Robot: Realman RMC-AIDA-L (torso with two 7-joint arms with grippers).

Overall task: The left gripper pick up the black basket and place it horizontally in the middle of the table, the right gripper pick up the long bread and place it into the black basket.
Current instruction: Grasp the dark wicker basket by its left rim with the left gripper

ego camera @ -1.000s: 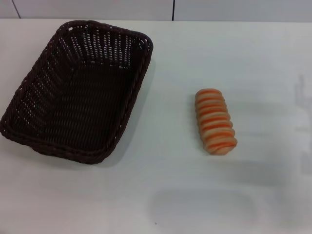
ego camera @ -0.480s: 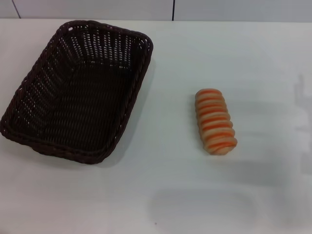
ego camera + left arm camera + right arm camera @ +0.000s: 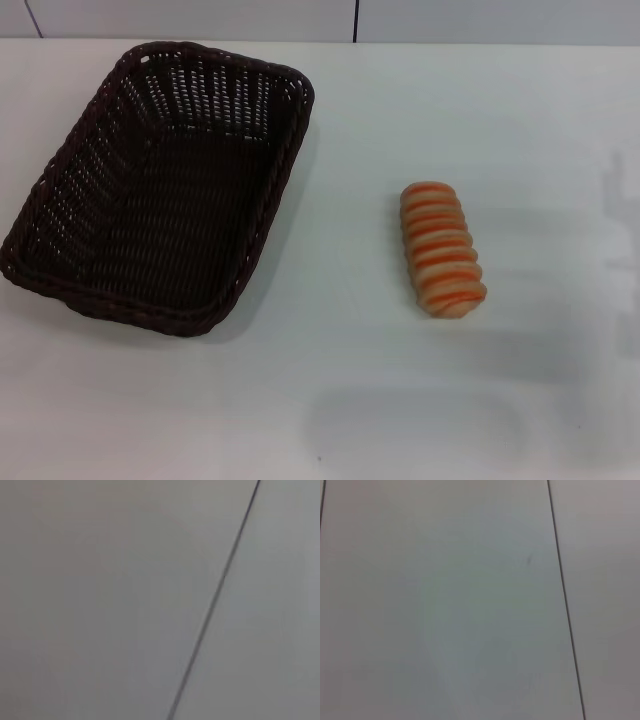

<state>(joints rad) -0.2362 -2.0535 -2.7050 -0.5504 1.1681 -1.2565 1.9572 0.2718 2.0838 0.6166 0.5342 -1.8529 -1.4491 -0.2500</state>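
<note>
- Basket (image 3: 160, 185): I see it on the left part of the table (image 3: 330, 400), empty, mouth upward, resting flat. Its long axis runs from the near-left corner toward the far-right one, so it sits lengthwise and slightly skewed, not crosswise.
- Bread (image 3: 441, 250): it lies to the right of the basket, well apart from it, with bare table between. Its long axis runs near to far, the far end tipped a little toward the basket; the orange stripes cross that axis.
- Grippers: neither the left gripper nor the right gripper shows in any view; both wrist cameras give me only plain pale panels with a dark seam, so I cannot tell whether the fingers are apart or together.
- Risk, basket: I judge that a pinch on one sloping woven wall could let it tilt or swing, leaving it skewed instead of horizontal in the middle.
- Risk, bread: I judge that closing along its length, not across the stripes, could make it roll or slip; releasing before the basket is settled could drop it on the rim.
</note>
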